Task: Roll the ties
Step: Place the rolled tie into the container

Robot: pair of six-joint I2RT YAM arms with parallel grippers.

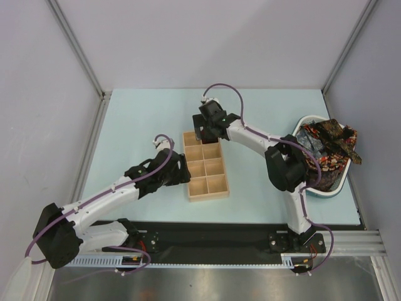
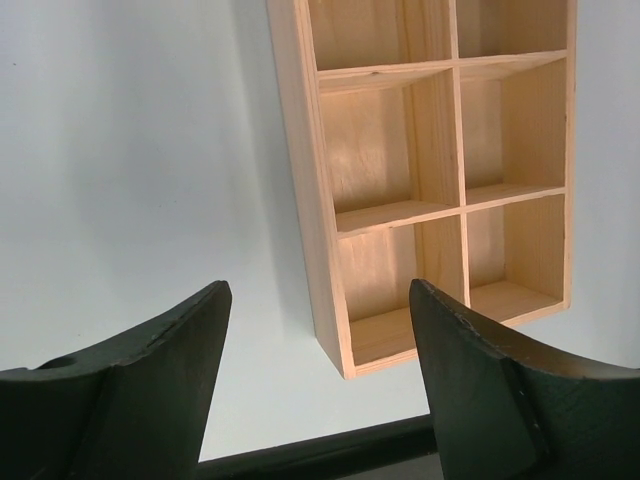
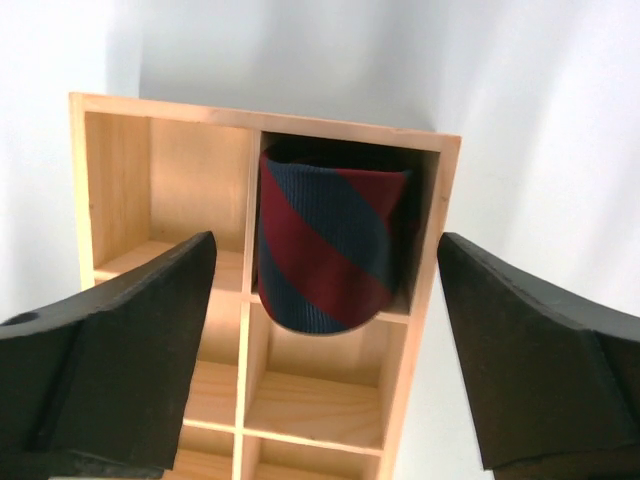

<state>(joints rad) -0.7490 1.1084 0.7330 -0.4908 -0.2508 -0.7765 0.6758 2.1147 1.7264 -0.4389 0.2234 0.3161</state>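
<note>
Scene: two robot arms reach over a pale blue table (image 1: 138,119), with a wooden tray (image 1: 216,185) of small square compartments at the centre of the top view.
Right gripper (image 1: 210,127): it hangs over the tray's upper end in the top view. Its jaws stand wide apart and clamp nothing.
Left gripper (image 2: 320,288): it hovers just left of the tray, low over the table. Its jaws are also apart and empty.
Rolled tie (image 3: 335,240): a navy tie with broad red diagonal stripes, wound into a fat coil. It stands in the upper right compartment of the right wrist view and fills it nearly wall to wall.
Other ties (image 1: 329,141): a loose heap of red, gold and dark patterned fabric in a basket (image 1: 326,193) at the right of the top view. I cannot tell how many there are.
Step in hand: this looks like letting go of the rolled tie after seating it in its compartment.
Doing it well: the fingers should probably rise straight up, well clear of the coil and the thin dividers, so the roll neither snags nor springs loose. Only then should the arm swing toward the heap.
Writing: no brand, label or lettering can be read on the tray, basket or ties.
</note>
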